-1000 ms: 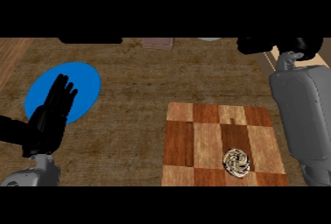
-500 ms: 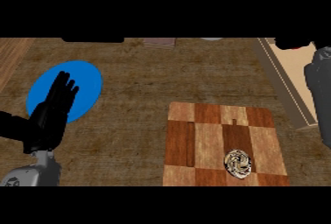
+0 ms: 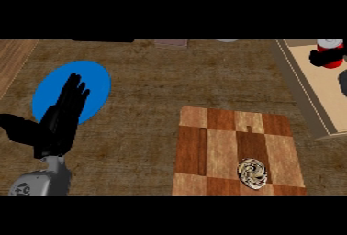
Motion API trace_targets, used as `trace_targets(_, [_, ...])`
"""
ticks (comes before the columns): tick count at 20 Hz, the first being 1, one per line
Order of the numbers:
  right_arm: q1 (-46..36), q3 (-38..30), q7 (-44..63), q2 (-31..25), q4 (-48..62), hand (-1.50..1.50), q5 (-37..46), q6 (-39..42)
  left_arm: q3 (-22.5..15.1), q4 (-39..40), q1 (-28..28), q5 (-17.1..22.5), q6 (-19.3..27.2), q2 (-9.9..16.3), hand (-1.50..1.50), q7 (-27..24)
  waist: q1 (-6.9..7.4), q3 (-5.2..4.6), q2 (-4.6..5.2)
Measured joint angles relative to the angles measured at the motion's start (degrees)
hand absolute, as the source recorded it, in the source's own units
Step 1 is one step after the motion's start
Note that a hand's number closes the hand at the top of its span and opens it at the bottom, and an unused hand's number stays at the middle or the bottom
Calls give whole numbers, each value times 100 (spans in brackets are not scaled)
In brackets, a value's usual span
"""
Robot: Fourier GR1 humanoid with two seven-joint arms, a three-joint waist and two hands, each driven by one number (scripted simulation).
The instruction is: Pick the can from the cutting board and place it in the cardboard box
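A red can [image 3: 331, 51] with a pale top shows at the far right, over the inside of the cardboard box [image 3: 304, 94]. My right hand [image 3: 317, 57] is at the view's upper right, its black fingers curled round the can; most of the hand is hidden or out of view. The checkered wooden cutting board [image 3: 217, 142] lies at the lower middle, apart from the can. At the left, my left hand [image 3: 59, 120] rests open with fingers up, partly over a blue plate.
A blue plate [image 3: 95, 87] lies on the wooden counter at the left. A small round patterned object [image 3: 253, 173] sits on the cutting board, a little right of its middle. Some items [image 3: 170, 43] line the counter's back edge.
My right forearm has swung to the right, mostly out of view, and the red can in its hand now shows over the box. The left hand has barely moved.
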Motion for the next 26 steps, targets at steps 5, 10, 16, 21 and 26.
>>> trace_targets(5, [-56,-27,-87,-281,967,-150,83,628,-17,-82,-15,22,-27,11,0,44,67,8,29])
trace_targets(10, [-114,-404,-682,-399,1367,-150,-215,149,-5,34,-25,38,-59,-6,0,-51,78,19,49])
trace_targets(16, [-132,-1069,-1669,-365,1087,-150,-898,-1006,9,-11,10,53,-57,-1,0,-30,64,28,36])
trace_targets(21, [-361,-1817,-2268,-317,1068,-150,-1782,-1079,-16,-41,35,30,-37,-18,0,-5,14,24,9])
trace_targets(26, [-528,-2725,-2662,-404,1075,-150,-2869,-620,40,-47,21,31,-21,33,0,51,-59,20,-23])
